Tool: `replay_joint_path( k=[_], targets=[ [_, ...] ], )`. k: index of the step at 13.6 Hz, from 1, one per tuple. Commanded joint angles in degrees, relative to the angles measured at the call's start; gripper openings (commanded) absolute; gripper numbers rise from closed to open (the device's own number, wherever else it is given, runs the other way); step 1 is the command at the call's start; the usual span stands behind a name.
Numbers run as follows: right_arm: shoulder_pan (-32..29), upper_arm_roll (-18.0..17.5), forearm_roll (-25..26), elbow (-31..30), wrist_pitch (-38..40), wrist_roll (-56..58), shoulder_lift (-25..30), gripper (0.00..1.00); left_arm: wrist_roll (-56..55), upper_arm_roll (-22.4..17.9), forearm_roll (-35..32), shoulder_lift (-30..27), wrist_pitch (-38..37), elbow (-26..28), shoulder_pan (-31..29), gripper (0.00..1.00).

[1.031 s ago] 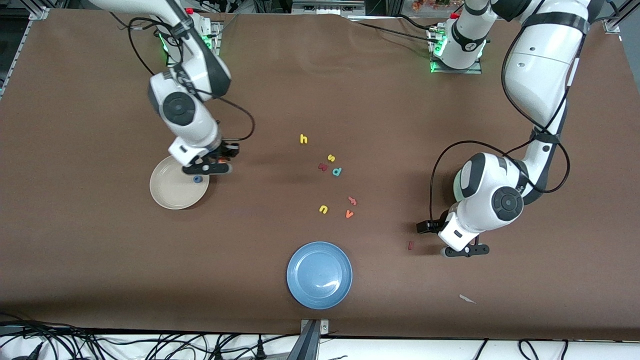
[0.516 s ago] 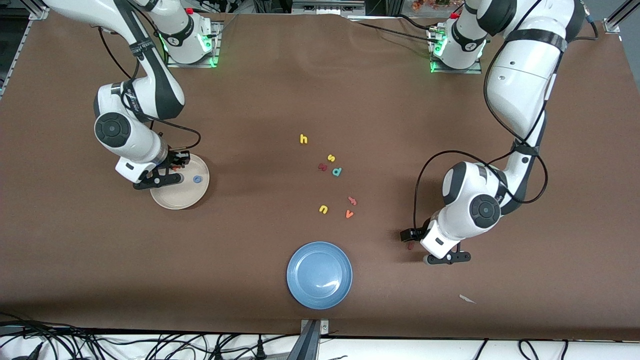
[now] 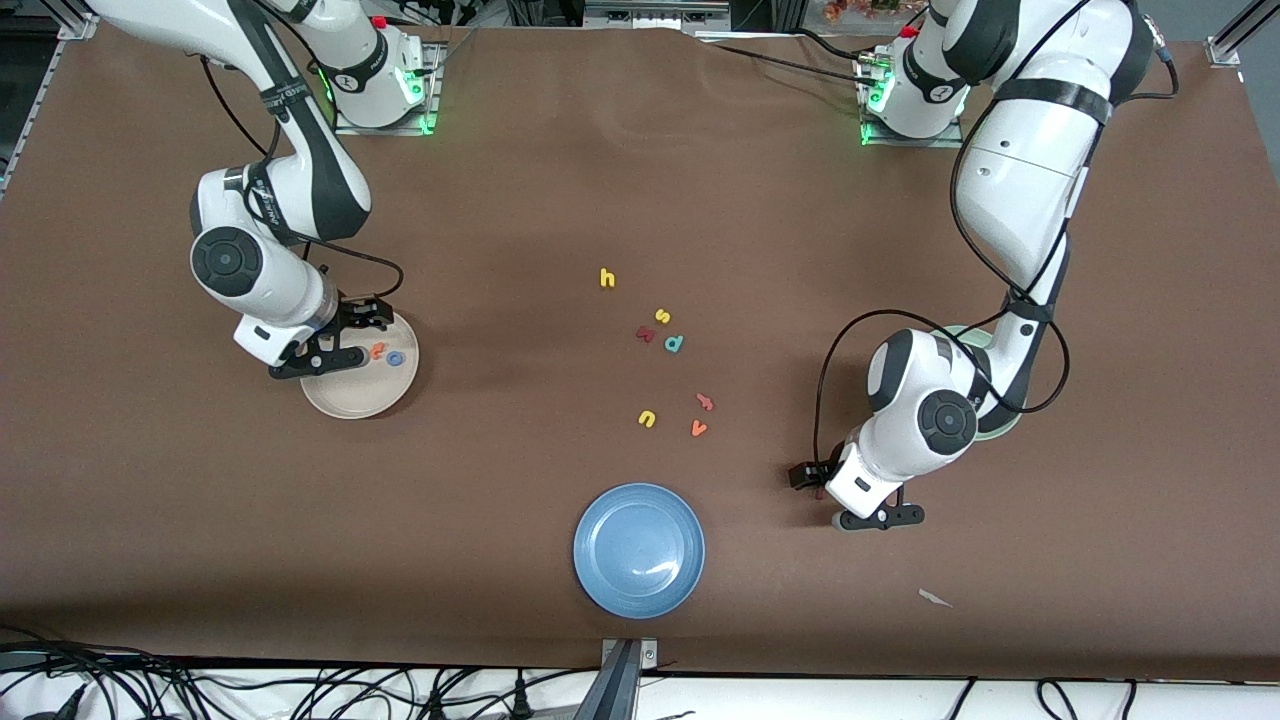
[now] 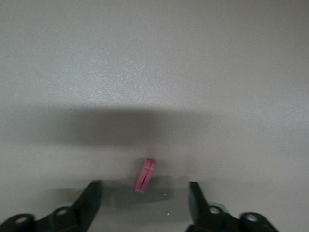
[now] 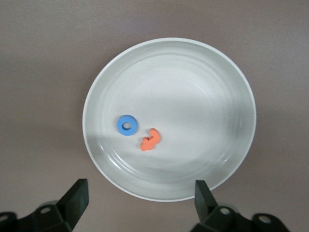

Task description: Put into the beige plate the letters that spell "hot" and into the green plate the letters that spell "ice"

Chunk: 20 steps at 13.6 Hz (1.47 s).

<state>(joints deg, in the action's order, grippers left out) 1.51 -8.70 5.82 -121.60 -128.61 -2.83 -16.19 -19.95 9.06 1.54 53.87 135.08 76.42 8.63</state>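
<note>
The beige plate holds the blue "o" and the orange "t" side by side. My right gripper hangs open and empty over the plate's rim. The yellow "h" lies mid-table. The dark red "i" lies on the table between the open fingers of my left gripper, which is low over it without touching. The green plate is mostly hidden by the left arm.
A blue plate sits near the front edge. Loose letters lie mid-table: yellow "s", teal "d", yellow "u", orange "v", a salmon piece and a dark red piece. A pale scrap lies toward the left arm's end.
My right gripper crossed over the beige plate, opened and let the orange "t" fall in beside the "o". My left gripper moved over the "i", its fingers now on either side.
</note>
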Motion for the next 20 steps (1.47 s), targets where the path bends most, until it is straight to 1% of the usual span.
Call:
replay_joint_path(
  k=[1,2,4,5,6,7,8,10,12,14,16,17,18,20],
  targets=[
    [0.2,-1.0,-3.5,-0.7,0.2,-1.1,0.7,0.99,-1.6,-0.9,0.5,1.2,0.1,-2.1,1.2,0.4],
    [0.2,-2.8,-5.1,-0.7,0.1,-3.4,0.7,0.99,-1.8,-0.9,0.5,1.2,0.2,-2.1,1.2,0.32],
    [0.4,-7.0,-6.0,-0.6,-1.0,-11.5,0.5,0.99,-1.8,-1.0,0.5,1.2,0.2,-2.1,1.2,0.28],
    [0.6,-9.8,-6.0,-0.6,-2.4,-16.9,0.1,0.99,-1.8,-1.0,0.5,1.2,0.2,-2.1,1.2,0.21],
    [1.5,-12.0,-6.0,-0.6,-4.3,-22.1,-0.6,0.99,-1.9,-1.0,0.5,1.2,0.2,-2.1,1.2,0.12],
    [3.2,-12.8,-6.0,-0.5,-6.2,-26.4,-1.2,0.99,-1.9,-1.0,0.5,1.2,0.2,-2.0,1.2,0.04],
    [5.9,-12.9,-5.9,-0.3,-8.3,-30.8,-2.1,0.99,-1.9,-0.9,0.5,1.2,0.2,-2.0,1.2,0.0],
    [11.6,-12.9,-5.5,0.0,-12.6,-38.7,-3.9,0.99,-1.9,-0.9,0.3,1.1,0.2,-1.8,1.2,0.0],
    [15.0,-12.9,-4.9,0.0,-17.5,-44.9,-6.2,0.99,-2.0,-0.9,0.2,0.5,0.0,-1.8,1.0,0.0],
    [18.4,-12.9,-4.5,0.9,-19.2,-49.2,-8.3,0.99,-1.8,-0.9,0.2,-2.0,-2.4,-1.2,-0.6,0.0],
    [20.7,-12.7,-0.8,2.4,-19.5,-54.7,-10.7,0.99,-1.2,-0.8,0.0,-5.7,-12.7,-1.1,-1.9,0.0],
    [21.8,-12.6,0.9,3.1,-19.5,-57.4,-11.7,0.99,0.9,-0.7,0.1,-7.4,-17.5,-1.1,-2.9,0.0],
    [22.6,-12.2,2.2,3.8,-19.5,-59.5,-12.5,0.99,4.0,-0.7,0.2,-9.2,-22.6,-1.0,-4.0,0.0],
    [25.5,-11.2,3.1,4.8,-19.5,-62.2,-14.0,0.99,9.9,-0.6,0.2,-11.3,-32.6,-0.4,-6.7,0.0]
  ],
)
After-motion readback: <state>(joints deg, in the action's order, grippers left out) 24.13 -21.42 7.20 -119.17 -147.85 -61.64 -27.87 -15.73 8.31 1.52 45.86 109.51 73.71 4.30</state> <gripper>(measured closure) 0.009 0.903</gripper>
